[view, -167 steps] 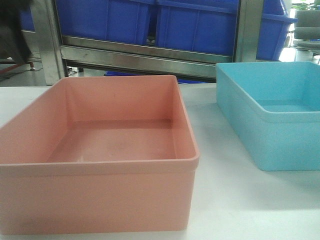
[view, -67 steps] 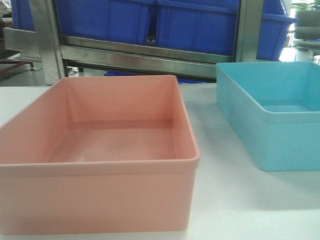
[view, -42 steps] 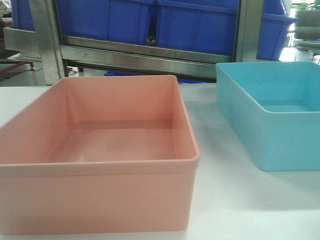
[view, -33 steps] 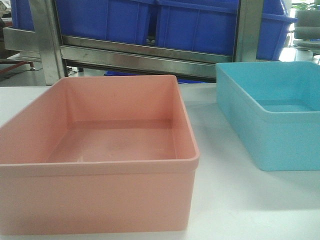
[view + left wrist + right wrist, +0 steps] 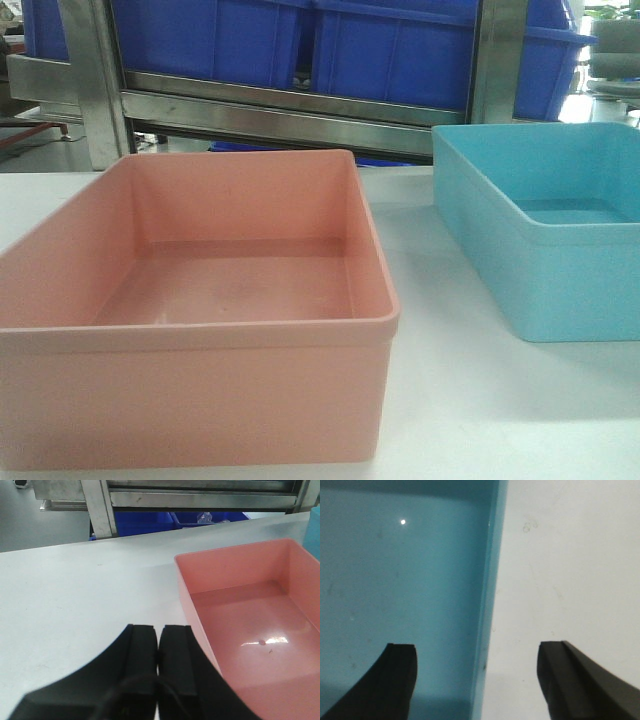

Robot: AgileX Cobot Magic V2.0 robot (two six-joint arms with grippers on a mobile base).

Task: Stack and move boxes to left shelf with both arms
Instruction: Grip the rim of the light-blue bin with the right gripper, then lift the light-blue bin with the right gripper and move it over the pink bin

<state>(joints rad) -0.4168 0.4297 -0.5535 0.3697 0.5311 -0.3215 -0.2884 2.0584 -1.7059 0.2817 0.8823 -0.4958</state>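
Observation:
The salmon pink box (image 5: pixel 200 330) stands empty on the white table at the front left; it also shows in the left wrist view (image 5: pixel 250 625). The light blue box (image 5: pixel 545 225) stands empty to its right. My left gripper (image 5: pixel 158 632) is shut with nothing in it, above the table just left of the pink box's left wall. My right gripper (image 5: pixel 477 652) is open and straddles the blue box's right wall (image 5: pixel 487 610), one finger (image 5: pixel 400 670) over the inside, the other (image 5: pixel 565 675) over the table. Neither gripper shows in the front view. The left shelf is out of view.
Behind the table stands a steel rack (image 5: pixel 290 105) holding dark blue ribbed crates (image 5: pixel 400 50). Its upright post (image 5: pixel 100 507) and a lower blue crate (image 5: pixel 195 520) show past the table's far edge. White table surface (image 5: pixel 75 595) lies left of the pink box.
A dark shape at the top left of the front view earlier is gone. The two boxes have not moved.

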